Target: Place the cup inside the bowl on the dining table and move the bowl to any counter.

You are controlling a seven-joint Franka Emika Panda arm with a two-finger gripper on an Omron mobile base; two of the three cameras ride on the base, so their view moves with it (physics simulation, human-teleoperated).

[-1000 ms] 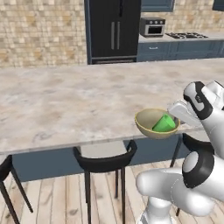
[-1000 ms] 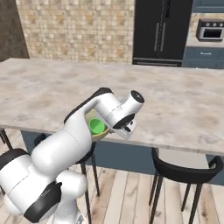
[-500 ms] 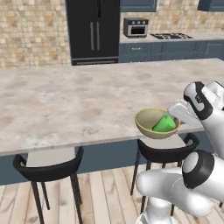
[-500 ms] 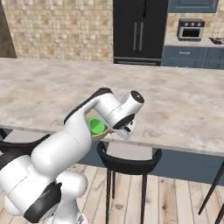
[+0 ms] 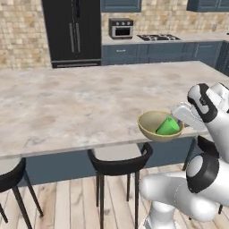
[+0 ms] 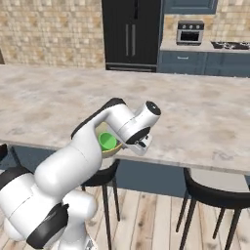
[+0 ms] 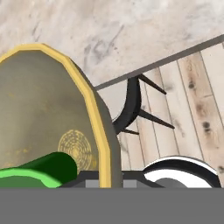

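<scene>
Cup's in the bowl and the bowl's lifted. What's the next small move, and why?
Probably keep the bowl level and carry on toward the counter. The end effector is shut on the bowl's rim at the dining table edge, the cup lies tipped inside, and the counter is far.

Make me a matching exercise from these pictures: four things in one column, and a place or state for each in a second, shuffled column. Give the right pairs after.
Things:
1. cup
2. bowl
3. dining table
4. stool

Places or states:
A. tucked under the table's near edge
B. lying tipped over inside the bowl
C. held by its rim, out past the table's near edge
D. bare marbled top across the middle of the left base view

Pairs: 1-B, 2-C, 3-D, 4-A
</scene>
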